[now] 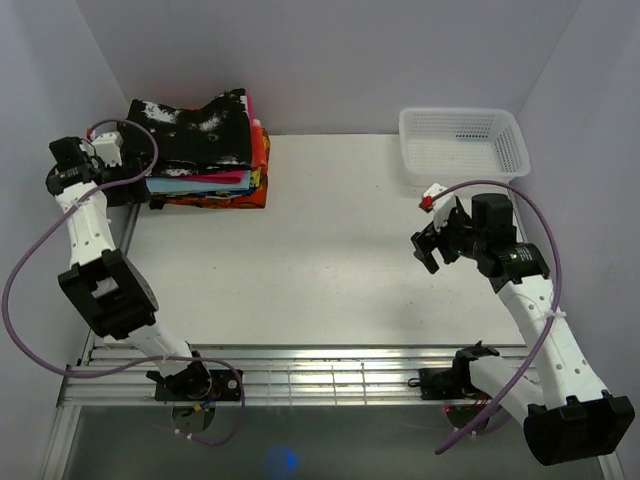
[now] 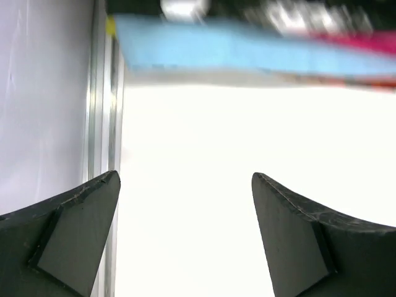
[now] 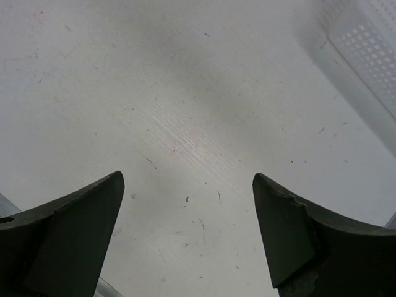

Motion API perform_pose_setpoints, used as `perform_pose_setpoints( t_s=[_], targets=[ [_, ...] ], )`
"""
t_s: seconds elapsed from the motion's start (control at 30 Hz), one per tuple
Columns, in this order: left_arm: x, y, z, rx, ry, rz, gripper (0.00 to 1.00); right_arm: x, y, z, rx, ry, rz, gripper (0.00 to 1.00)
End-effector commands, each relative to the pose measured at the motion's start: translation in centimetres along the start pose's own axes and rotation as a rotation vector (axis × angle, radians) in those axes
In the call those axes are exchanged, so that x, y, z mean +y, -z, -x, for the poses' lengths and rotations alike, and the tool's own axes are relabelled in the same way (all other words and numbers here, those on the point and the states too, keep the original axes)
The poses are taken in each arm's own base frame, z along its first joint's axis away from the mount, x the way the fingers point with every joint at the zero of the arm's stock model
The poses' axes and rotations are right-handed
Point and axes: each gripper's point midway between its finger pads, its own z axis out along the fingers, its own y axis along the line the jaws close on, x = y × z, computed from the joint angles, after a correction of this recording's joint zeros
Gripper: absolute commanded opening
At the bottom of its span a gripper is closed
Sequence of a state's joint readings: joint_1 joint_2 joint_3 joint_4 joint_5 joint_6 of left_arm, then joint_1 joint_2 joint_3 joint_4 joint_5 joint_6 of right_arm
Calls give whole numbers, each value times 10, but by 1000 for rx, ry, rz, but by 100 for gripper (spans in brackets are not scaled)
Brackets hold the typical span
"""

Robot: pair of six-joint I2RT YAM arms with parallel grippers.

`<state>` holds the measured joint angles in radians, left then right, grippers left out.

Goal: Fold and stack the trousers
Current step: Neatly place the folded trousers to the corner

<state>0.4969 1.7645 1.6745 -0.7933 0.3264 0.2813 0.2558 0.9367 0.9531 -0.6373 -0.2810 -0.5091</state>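
I am looking at 1 stack of folded trousers (image 1: 205, 150) sitting in the far left corner of the table (image 1: 330, 260), its long axis running left to right along the back edge. A black pair flecked with white (image 1: 195, 125) is lying on top, somewhat rumpled. Beneath it I am counting at least 4 coloured layers (blue, pink, orange, red), though I cannot tell the exact number of pairs from the edges alone. The left gripper (image 2: 185, 179) is hovering just beside the stack's left end with its fingers spread wide and nothing between them. In its wrist view the blue layer (image 2: 247, 52) is lying straight ahead of the fingertips, beyond a strip of bare table. The right gripper (image 3: 185, 176) is hanging over the right half of the table, well apart from the stack, equally wide open and holding nothing, with 1 white basket (image 1: 462, 148) near it at the far right. I am judging the left arm to be far the nearer of the 2, so any tidying or pressing of the top pair is falling to it, reaching forward and slightly right. I am seeing no loose pair on the open table, so the folding is looking close to done.
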Motion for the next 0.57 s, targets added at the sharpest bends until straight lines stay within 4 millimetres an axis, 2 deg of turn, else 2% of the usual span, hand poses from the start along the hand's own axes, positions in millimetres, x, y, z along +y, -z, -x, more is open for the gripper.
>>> perform_pose_setpoints(
  t_s=[0.0, 0.03, 0.07, 0.1, 0.13, 0.17, 0.23, 0.27, 0.4, 0.53],
  targets=[
    [-19, 56, -18, -11, -111, -2, 98, -21, 13, -6, -12, -89, -39, 90],
    [-30, 55, -45, 51, -105, -44, 98, -23, 13, -9, -16, -122, -35, 90],
    [-42, 67, -49, 36, -115, -77, 98, -27, 12, -16, -4, -166, -44, 90],
    [-49, 70, -59, 48, -112, -98, 98, -35, 12, -25, 16, -211, -67, 90],
    [-58, 69, -79, 85, -94, -133, 98, -42, 13, -34, 31, -255, -88, 90],
    [-71, 77, -81, 64, -99, -172, 98, -43, 11, -42, 47, -301, -95, 90],
    [-88, 78, -93, 77, -92, -213, 98, -46, 9, -57, 69, -370, -100, 90],
    [-100, 74, -107, 108, -69, -241, 98, -45, 7, -63, 79, -391, -99, 90],
    [-124, 76, -118, 114, -13, -308, 98, -19, -1, -85, 90, -482, -58, 90],
    [-138, 75, -116, 117, 8, -353, 98, -22, 2, -78, 32, -473, -95, 90]
  ],
)
